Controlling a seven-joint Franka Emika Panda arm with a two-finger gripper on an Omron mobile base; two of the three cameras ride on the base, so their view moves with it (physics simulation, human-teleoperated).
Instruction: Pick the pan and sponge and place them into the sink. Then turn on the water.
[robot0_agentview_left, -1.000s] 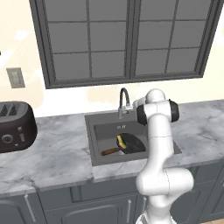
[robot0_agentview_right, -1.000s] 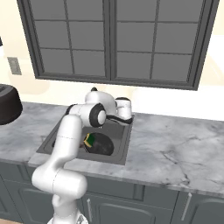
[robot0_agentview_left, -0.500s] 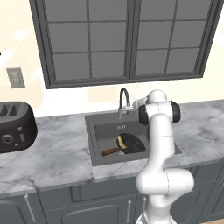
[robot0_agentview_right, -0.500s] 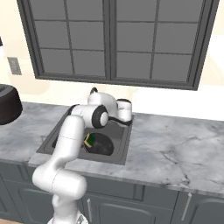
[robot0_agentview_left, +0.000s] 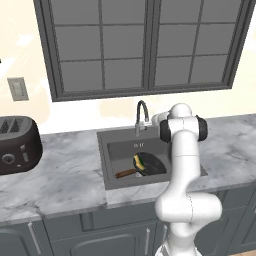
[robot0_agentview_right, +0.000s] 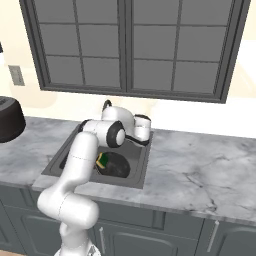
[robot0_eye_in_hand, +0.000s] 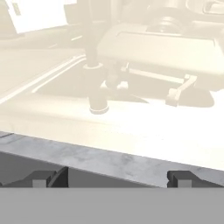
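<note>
Gripper (robot0_eye_in_hand: 112, 178) jaws spread wide, nothing between them; the two dark fingertips (robot0_eye_in_hand: 181, 178) sit far apart at the bottom of the hand view, with a strip of grey marbled counter (robot0_eye_in_hand: 109, 159) just ahead of the jaws and a pale wall beyond that. In the base views the hand is at the rear of the sink (robot0_agentview_left: 111, 150), level with the faucet (robot0_agentview_left: 141, 116) and just beside it; from the left base view the white hand end pokes out right next to the faucet's base. Pan (robot0_agentview_left: 150, 165) lies down in the basin, below and in front of the jaws, wooden handle pointing away toward the sink's left front corner. Sponge (robot0_agentview_left: 137, 161) is on the pan's left rim, yellow with green layer, touching the pan, also below the jaws. From the right base view the pan (robot0_agentview_right: 116, 165) and sponge (robot0_agentview_right: 102, 161) show partly behind the arm's forearm, under the hand. Black toaster (robot0_agentview_left: 16, 145) sits on the counter well off to the left, far from the jaws. Window (robot0_agentview_left: 145, 45) above the sink, higher than the hand. Light switch plate (robot0_agentview_left: 18, 89) on the wall far left.
</note>
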